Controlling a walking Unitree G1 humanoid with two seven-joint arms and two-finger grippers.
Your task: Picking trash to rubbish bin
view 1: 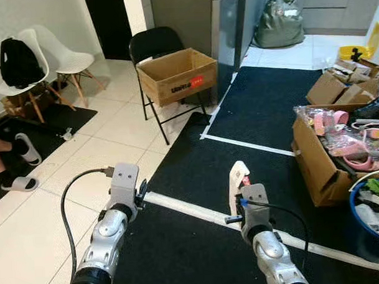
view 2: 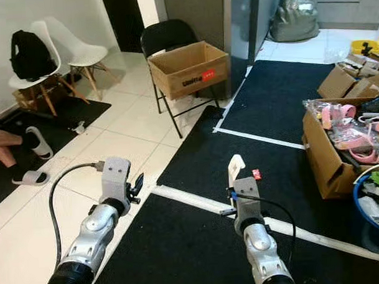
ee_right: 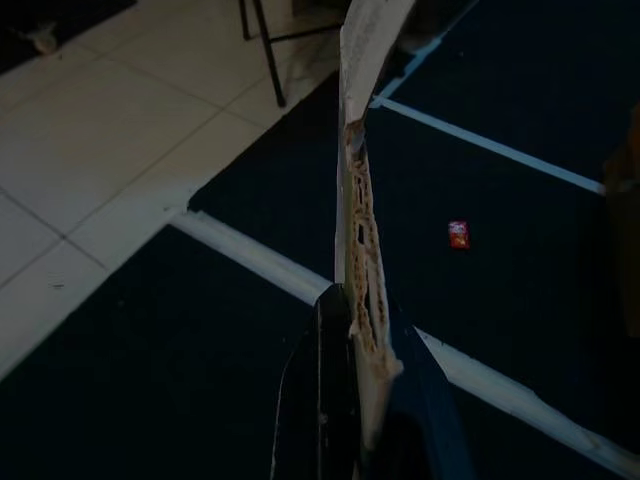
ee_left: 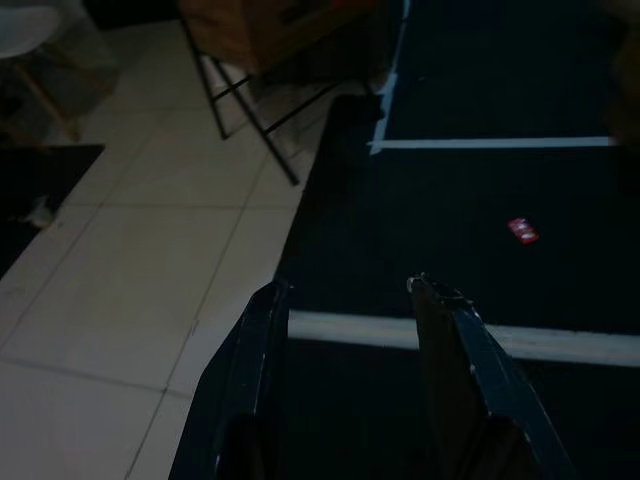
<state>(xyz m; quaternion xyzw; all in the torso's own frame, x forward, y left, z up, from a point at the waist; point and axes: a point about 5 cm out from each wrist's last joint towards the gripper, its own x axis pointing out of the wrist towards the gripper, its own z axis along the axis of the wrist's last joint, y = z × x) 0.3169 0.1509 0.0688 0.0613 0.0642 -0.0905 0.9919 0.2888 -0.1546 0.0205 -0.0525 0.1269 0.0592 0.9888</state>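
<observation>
Trash in hand, bin not yet reached.

The right hand [view 2: 235, 178] is clamped on a flat white scrap [ee_right: 358, 150], held upright above the black mat [view 1: 199, 241]. The left hand [ee_left: 345, 300] hangs empty beside it, fingers parted. Ahead of the scrap, a small red wrapper [view 2: 256, 174] lies on the mat. Further off, a cardboard box [view 1: 178, 74] sits on a black chair [view 1: 155, 46]. This looks like the carrying step; next, walk to that box, probably the bin, and release above it.
</observation>
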